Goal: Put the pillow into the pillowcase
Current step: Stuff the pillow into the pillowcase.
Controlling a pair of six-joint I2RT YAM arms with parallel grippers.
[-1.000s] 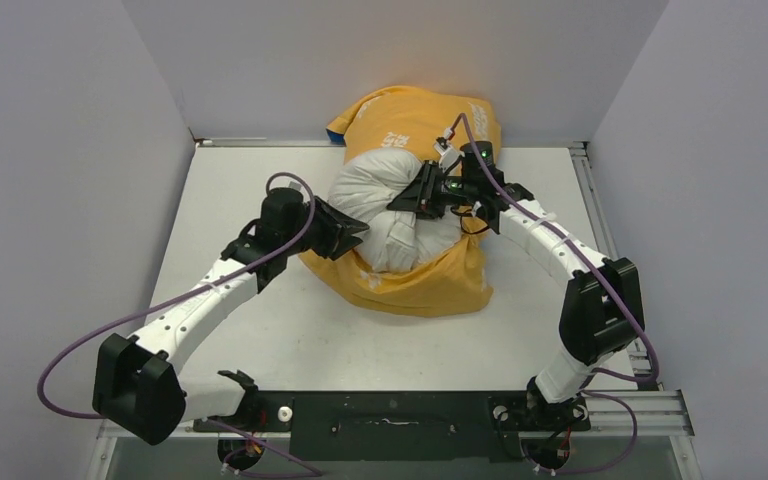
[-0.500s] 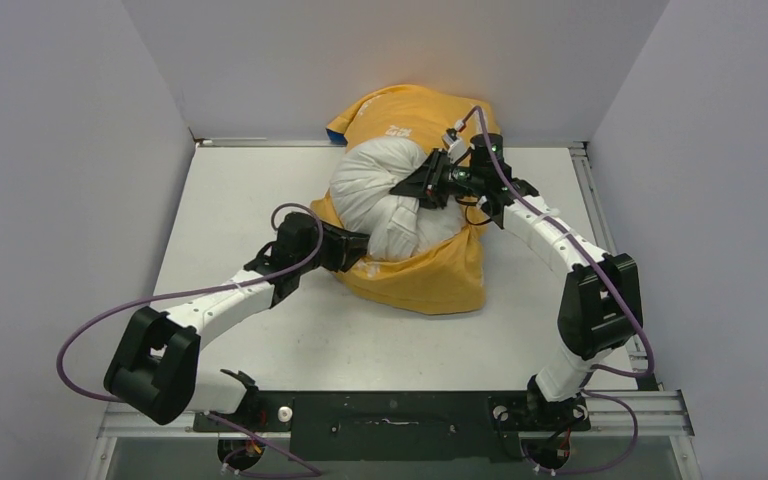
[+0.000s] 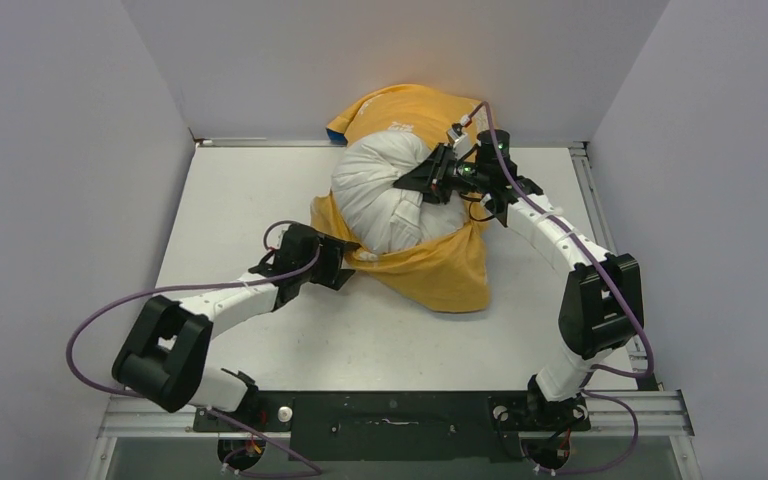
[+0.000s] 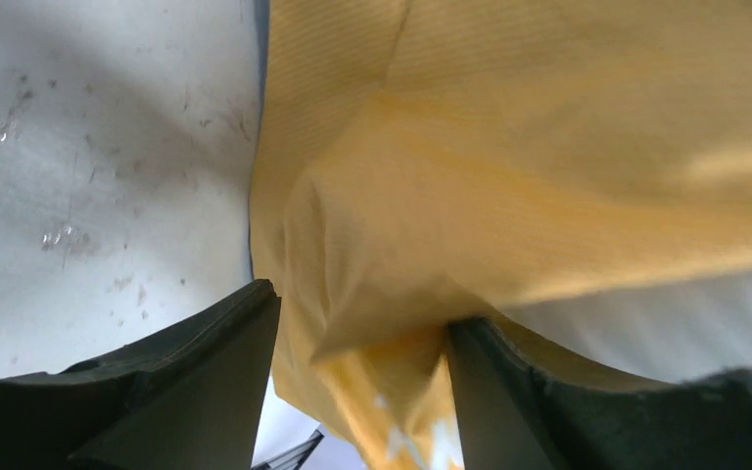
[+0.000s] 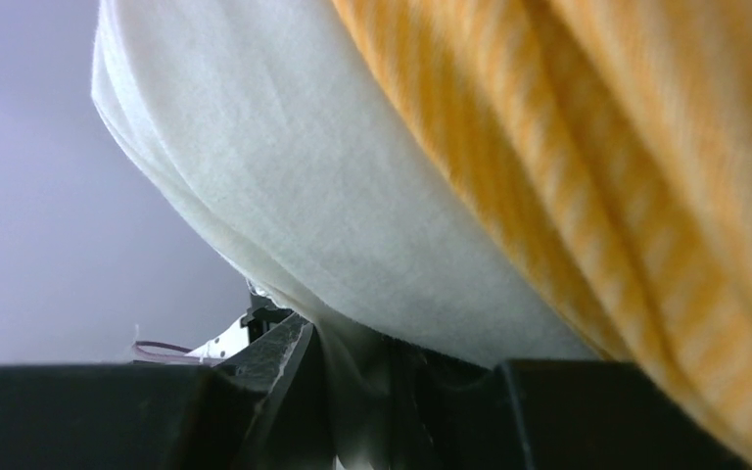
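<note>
Orange pillowcase (image 3: 430,275), white lettering (image 3: 397,129) unreadable, off-white pillow (image 3: 380,190) half inside

White table (image 3: 250,195), grey walls (image 3: 50,150)

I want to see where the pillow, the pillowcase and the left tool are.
pillow (image 3: 380,190): top view, its bare white bulging middle.
pillowcase (image 3: 445,278): top view, the near orange flap.
left tool (image 4: 357,318): left wrist view, the middle of its open gap.
</note>
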